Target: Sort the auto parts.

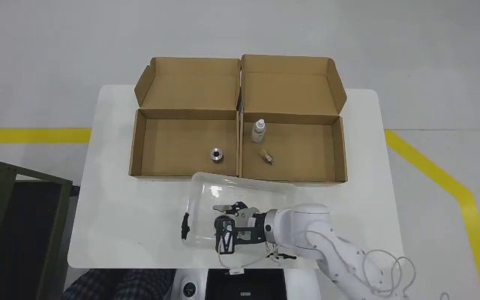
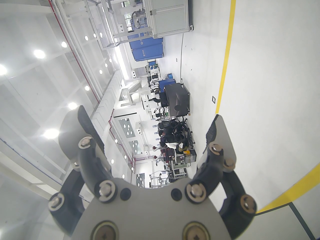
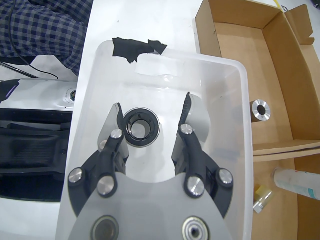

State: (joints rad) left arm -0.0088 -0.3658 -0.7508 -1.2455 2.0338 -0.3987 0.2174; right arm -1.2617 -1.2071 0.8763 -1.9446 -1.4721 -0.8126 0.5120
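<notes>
The right pincer hangs partly open inside a clear plastic tub, gripping nothing. A black ring-shaped metal bearing lies on the tub floor, below its fingers.

surface: white, rounded corners | 11 o'clock: left box, cardboard, open, lid flap standing up | 1 o'clock: right box, same kind, its side wall touching the left box | 6 o'clock: bin, clear plastic, slightly askew, far rim just beside the boxes' near walls | tape: black, on the bin's 9 o'clock wall
</notes>
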